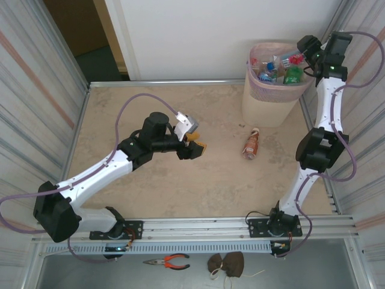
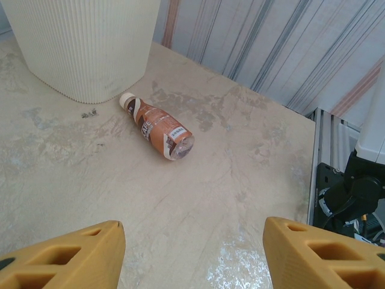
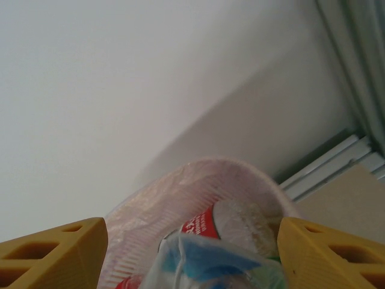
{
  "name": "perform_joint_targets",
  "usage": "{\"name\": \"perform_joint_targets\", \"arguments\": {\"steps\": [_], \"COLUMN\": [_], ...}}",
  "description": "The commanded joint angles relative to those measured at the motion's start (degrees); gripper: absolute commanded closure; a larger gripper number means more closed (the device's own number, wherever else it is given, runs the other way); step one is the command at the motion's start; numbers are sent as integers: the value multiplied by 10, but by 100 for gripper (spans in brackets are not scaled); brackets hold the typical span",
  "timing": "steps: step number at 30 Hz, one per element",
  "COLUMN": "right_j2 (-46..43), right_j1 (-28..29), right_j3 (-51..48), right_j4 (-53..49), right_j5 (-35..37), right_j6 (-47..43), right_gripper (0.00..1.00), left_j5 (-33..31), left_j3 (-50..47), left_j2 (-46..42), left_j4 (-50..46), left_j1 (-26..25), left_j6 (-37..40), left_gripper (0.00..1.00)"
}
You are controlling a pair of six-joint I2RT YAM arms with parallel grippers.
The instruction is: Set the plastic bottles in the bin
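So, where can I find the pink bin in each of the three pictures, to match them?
Top external: the bin stands at the upper right.
Left wrist: its ribbed side takes the upper left corner; the top is cut off.
Right wrist: its rim curves across the lower middle, seen from close.
Shared landmark: the brown bottle lying just in front of the bin, also in the left wrist view.

A: Tall pale pink slatted plastic bin (image 2: 84,48)?
B: Top cropped by left wrist view's upper edge.
A: Clear plastic bottles with red and blue labels (image 3: 210,253) inside?
B: Blurred, cropped below; count indeterminable.
A: Dark specks (image 2: 89,113) on surface (image 2: 240,180)?
B: Too small to identify.
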Motion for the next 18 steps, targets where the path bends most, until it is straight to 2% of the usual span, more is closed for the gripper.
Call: {"name": "perform_joint_targets", "arguments": {"steps": [1, 5, 10, 18], "right_j2": [-49, -64, -56, 33], "right_j1": [-10, -10, -6, 2], "right_j3": [35, 35, 35, 92], "right_j4": [-31, -29, -25, -56], "right_j5": [52, 54, 14, -39], "right_j6": [-54, -61, -60, -55], "right_gripper": [27, 29, 41, 48], "left_j5": [13, 14, 16, 17], "left_j3": [-5, -2, 0, 3], "left_j2": [-15, -14, -13, -15], "left_j4": [9, 9, 7, 0], "left_j1": [5, 4, 4, 5], "left_j6": [-6, -7, -5, -5], "left_gripper": [38, 38, 38, 38]}}
